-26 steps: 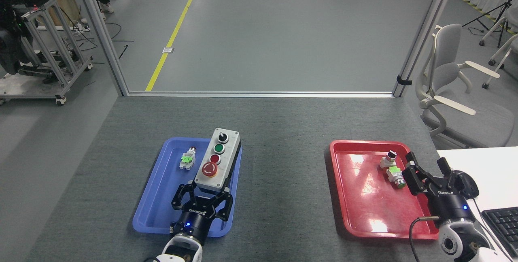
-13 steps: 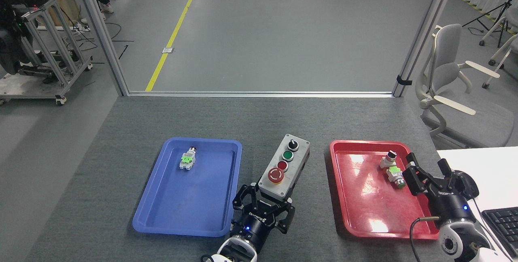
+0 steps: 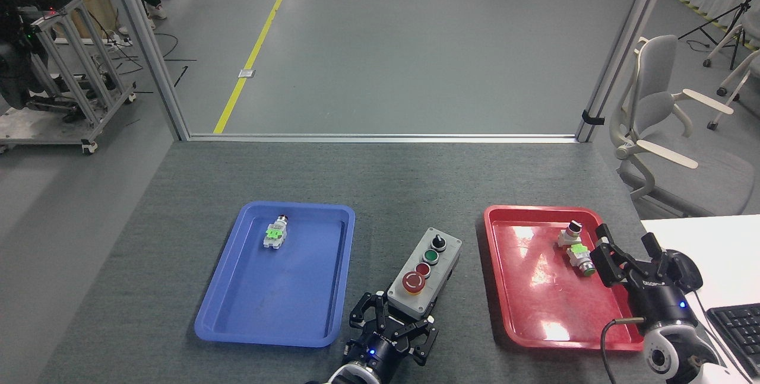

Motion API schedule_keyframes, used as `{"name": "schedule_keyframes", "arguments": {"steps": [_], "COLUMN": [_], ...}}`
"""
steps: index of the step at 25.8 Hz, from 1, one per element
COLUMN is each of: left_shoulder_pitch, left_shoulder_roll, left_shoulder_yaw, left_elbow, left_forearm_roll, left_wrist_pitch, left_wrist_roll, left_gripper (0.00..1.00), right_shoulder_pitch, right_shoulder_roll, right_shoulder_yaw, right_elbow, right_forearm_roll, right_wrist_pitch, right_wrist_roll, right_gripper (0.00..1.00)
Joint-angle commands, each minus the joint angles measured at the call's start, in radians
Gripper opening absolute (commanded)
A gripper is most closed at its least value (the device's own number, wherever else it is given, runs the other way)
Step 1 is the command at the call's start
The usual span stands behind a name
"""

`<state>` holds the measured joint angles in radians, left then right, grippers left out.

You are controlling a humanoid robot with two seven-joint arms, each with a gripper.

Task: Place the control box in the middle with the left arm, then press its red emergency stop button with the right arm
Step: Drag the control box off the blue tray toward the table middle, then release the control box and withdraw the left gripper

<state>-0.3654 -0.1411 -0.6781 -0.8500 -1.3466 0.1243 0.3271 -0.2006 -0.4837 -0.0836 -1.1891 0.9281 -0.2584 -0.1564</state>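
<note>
Left tool: black, at the near edge of the grey felt-covered desk; its fingers are clamped on the near end of the control box. It has drawn nearer and slightly rightward since half a second ago.
Control box: long rectangular box, light grey lid on black base, lying between the two trays, tilted with its far end to the right. A second ago it lay across the blue tray's right rim; half a second ago it was already between the trays, a little farther off.
Button row: big red emergency stop button nearest, then small red, green, and black knob farthest.
Right tool: black, over the red tray's right rim, fingers apart and empty; unchanged from the earlier frames.
Red plastic tray: holds two small white switch parts, as before.
Blue plastic tray: holds one small white switch part with a green tag, unmoved.
</note>
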Motion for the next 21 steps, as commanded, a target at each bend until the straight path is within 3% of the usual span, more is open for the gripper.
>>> {"name": "schedule_keyframes", "arguments": {"steps": [1, 13, 15, 16, 17, 21], "left_shoulder_pitch": [-0.006, -0.043, -0.043, -0.043, -0.043, -0.043], "left_shoulder_roll": [0.0, 0.001, 0.001, 0.001, 0.003, 0.003], "left_shoulder_yaw": [-0.001, 0.0, 0.0, -0.001, -0.001, -0.001], "left_elbow": [0.029, 0.12, 0.121, 0.12, 0.12, 0.118], "left_forearm_roll": [0.024, 0.073, 0.086, 0.086, 0.084, 0.083], "left_wrist_pitch": [0.049, 0.084, 0.084, 0.084, 0.084, 0.084], "left_wrist_roll": [-0.002, 0.007, 0.007, 0.007, 0.009, 0.01], "left_gripper": [0.0, 0.01, 0.09, 0.22, 0.29, 0.38], "right_shoulder_pitch": [0.001, 0.0, 0.001, 0.001, 0.001, 0.001], "right_shoulder_roll": [0.001, 0.001, 0.001, 0.001, 0.001, 0.001], "right_shoulder_yaw": [-0.001, -0.001, -0.001, -0.001, -0.001, -0.001], "right_elbow": [0.0, 0.0, 0.0, 0.0, 0.0, 0.0], "right_forearm_roll": [0.0, 0.0, 0.0, 0.0, 0.0, -0.002], "right_wrist_pitch": [-0.004, -0.002, -0.001, 0.001, 0.001, -0.002], "right_wrist_roll": [0.0, 0.0, 0.0, 0.0, 0.0, 0.0], "right_gripper": [1.0, 1.0, 1.0, 1.0, 1.0, 1.0]}}
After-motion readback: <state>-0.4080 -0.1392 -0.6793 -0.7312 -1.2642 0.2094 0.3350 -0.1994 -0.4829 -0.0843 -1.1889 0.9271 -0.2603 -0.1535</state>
